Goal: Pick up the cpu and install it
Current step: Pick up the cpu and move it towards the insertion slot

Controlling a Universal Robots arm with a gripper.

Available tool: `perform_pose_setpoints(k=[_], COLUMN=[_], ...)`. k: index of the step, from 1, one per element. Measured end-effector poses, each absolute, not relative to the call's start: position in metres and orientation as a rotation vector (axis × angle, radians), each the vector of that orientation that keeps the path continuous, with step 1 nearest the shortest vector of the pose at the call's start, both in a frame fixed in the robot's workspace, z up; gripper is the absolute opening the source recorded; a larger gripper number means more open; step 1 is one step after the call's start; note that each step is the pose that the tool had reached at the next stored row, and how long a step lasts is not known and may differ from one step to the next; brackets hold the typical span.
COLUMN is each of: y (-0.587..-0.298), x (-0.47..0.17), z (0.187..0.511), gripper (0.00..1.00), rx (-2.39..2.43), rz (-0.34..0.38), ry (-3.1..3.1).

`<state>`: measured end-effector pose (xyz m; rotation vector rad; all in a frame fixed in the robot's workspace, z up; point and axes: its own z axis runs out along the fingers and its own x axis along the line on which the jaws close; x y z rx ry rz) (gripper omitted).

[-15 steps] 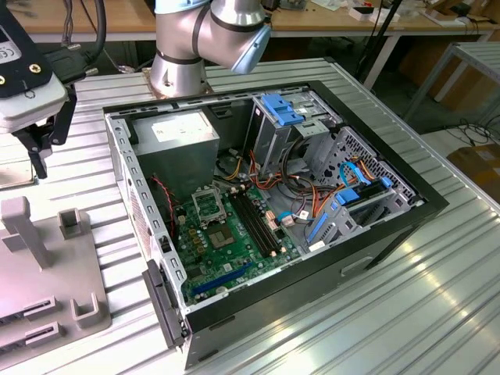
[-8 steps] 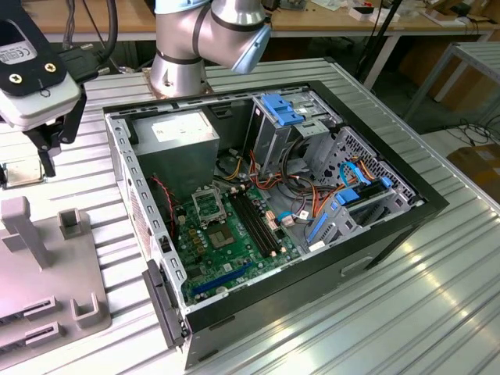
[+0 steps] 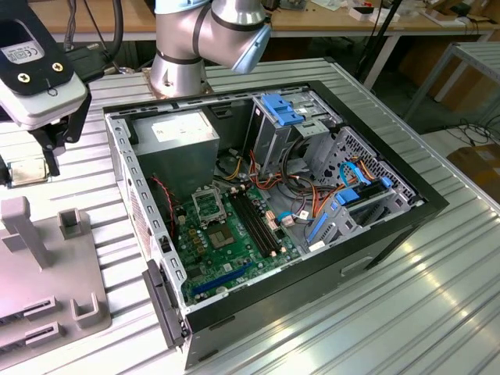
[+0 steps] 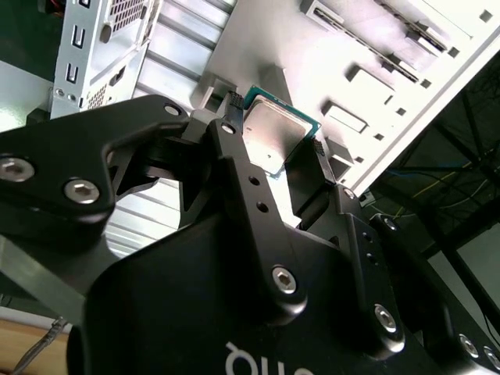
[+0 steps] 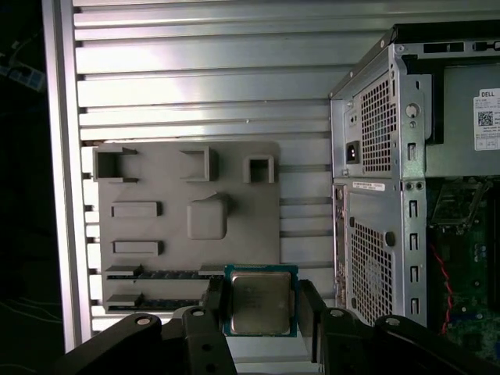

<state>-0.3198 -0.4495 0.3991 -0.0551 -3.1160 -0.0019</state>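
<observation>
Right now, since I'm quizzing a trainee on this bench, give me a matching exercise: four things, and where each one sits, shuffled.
Things:
1 cpu
2 socket
3 grey holder
4 computer case

Places:
A on the table beside the case
B in the gripper
C lying open on the table
D on the green board

Pairs: 1-B, 2-D, 3-A, 4-C

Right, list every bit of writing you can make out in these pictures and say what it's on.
Only "DELL" reads well enough to quote.
Case sticker on the computer case: "DELL" and a square code, the rest too small.
Strip label on the case's rear: too small.
Housing sticker on the white wrist housing: too small.
White letters on the end effector: cut off at the edge.
Chip it holds: no legible print.
</observation>
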Motion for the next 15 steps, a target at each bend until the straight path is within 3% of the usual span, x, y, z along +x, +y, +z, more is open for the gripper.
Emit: perform_pose_setpoints(k=[15], y=[-0.4495], x=[-0.3143], z=[0.3991], gripper=[0.47], rx=[-0.055], rz=[-0.002], ry=[-3.116])
